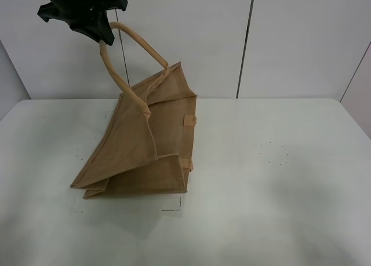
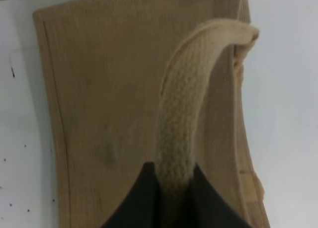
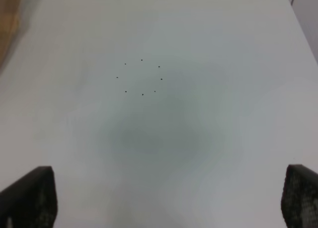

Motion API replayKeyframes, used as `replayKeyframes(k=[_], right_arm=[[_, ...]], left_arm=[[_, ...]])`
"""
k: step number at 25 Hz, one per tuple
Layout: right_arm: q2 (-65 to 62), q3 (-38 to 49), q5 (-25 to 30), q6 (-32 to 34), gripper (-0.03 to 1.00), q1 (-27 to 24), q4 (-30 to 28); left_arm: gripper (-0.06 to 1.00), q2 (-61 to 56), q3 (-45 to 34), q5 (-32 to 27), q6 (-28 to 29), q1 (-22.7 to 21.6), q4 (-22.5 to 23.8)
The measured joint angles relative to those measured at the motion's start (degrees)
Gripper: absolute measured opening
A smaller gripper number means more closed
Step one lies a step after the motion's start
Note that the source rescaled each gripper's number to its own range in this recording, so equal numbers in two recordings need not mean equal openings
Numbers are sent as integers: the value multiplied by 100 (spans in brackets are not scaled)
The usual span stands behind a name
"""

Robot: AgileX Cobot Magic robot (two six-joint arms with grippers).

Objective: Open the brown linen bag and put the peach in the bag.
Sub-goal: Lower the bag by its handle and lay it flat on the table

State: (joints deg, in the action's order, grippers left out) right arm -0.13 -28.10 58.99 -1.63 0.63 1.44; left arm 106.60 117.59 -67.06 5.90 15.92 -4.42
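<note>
Bag (image 1: 148,144) sits left of centre in the high view, its bottom edge down on the table (image 1: 278,219) and its top pulled up and tilted toward the upper left. Left gripper (image 1: 105,39) is at the upper left of the frame, well above the table, pinching the beige handle (image 1: 138,41). In the left wrist view the dark fingers (image 2: 130,203) are pressed against both sides of the handle (image 2: 181,114), with the flat side of the bag (image 2: 109,89) below.

Right gripper (image 3: 169,198) shows only two black fingertips (image 3: 30,198) at the lower corners of its wrist view, spread wide with nothing between them, over bare table (image 3: 208,138).

Open room: the whole right half and the front of the table are clear. The table's far edge meets the wall (image 1: 301,40), and the right edge cuts in at the upper right.

Other items are a faint ring of dots (image 1: 273,153) right of the bag, seen again in the right wrist view (image 3: 141,77), and a small black corner mark (image 1: 175,207) just in front of the bag's lower right corner. A sliver of the bag (image 3: 7,29) shows at the upper left of the right wrist view
</note>
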Motion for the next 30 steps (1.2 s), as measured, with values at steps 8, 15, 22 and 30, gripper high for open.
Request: replayKeyframes(k=[8, 15, 22, 30], right_arm=[[0, 0, 0, 30, 100, 0, -3], [0, 0, 0, 30, 100, 0, -3], [0, 0, 0, 30, 100, 0, -3], [0, 0, 0, 32, 100, 0, -3]], left_arm=[[0, 0, -998, 549, 0, 0, -62], [0, 0, -2364, 1977, -64, 0, -534], [2, 73, -3335, 3145, -632, 0, -1328], [65, 910, -3387, 3246, -1207, 0, -1753]])
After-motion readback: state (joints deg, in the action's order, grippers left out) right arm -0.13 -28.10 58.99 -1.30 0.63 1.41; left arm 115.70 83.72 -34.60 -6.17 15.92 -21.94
